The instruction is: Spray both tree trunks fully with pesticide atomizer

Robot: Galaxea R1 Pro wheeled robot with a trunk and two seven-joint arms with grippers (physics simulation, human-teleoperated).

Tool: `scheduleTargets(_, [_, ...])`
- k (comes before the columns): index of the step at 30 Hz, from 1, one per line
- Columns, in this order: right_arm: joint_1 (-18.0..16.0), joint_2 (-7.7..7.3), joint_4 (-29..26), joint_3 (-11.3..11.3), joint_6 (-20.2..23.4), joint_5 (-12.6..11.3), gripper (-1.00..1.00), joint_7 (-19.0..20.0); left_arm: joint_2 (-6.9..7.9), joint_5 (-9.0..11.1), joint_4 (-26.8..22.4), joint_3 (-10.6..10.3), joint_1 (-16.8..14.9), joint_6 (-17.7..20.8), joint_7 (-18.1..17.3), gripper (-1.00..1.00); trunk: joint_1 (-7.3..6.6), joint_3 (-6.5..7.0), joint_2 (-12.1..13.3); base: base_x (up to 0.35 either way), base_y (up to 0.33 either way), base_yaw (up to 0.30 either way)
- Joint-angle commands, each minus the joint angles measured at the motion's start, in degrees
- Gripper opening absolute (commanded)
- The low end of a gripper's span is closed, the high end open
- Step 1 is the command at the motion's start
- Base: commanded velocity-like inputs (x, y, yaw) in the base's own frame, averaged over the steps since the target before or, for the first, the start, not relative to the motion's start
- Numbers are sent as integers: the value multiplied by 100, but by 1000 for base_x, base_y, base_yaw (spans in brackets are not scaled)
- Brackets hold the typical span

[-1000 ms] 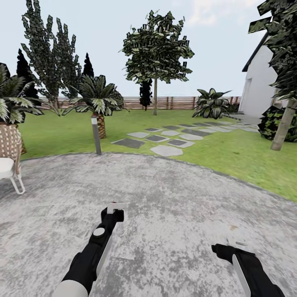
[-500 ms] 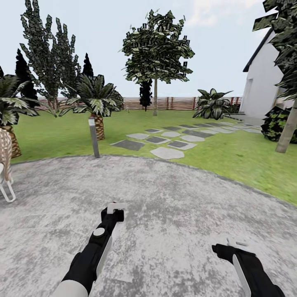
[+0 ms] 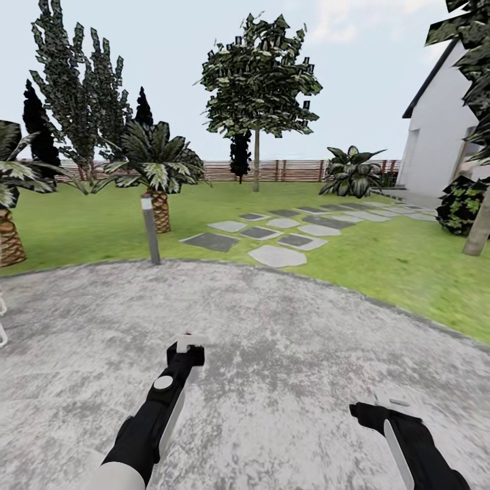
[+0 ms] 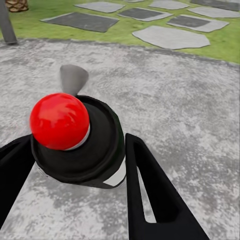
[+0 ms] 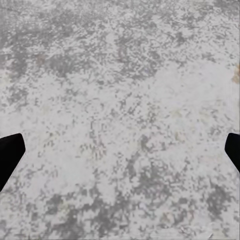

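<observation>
At the far left of the head view a palm stands on the lawn, with a short lamp post at the edge of the grey paved circle. The left tool is carried low and forward over that paving, and in the left wrist view its two dark fingers are pressed against the sides of the pesticide atomizer, a black bottle with a red knob on top and a patch of white label. Held upright and out ahead like this, the bottle is probably kept ready for spraying while the robot travels.

Further right, beyond the stepping stones, one tree rises on a thin bare trunk before the slat fence; it is well apart from the arms, so no spraying is possible yet. The right tool hangs low with its fingers spread and nothing between them, seemingly just parked. At the far right edge a second tree trunk leans up beside a bush and the white house.
</observation>
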Motion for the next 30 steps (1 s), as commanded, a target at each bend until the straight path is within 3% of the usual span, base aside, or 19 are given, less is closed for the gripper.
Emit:
scheduleTargets(1, [0,0,0,0,0,0,100,0,0,-1,-1,-1,0,0,1,-100,0,0,0,337,0,0])
scheduleTargets(30, [0,0,0,-7,0,0,100,0,0,-1,-1,6,0,0,1,-100,0,0,0,337,0,0])
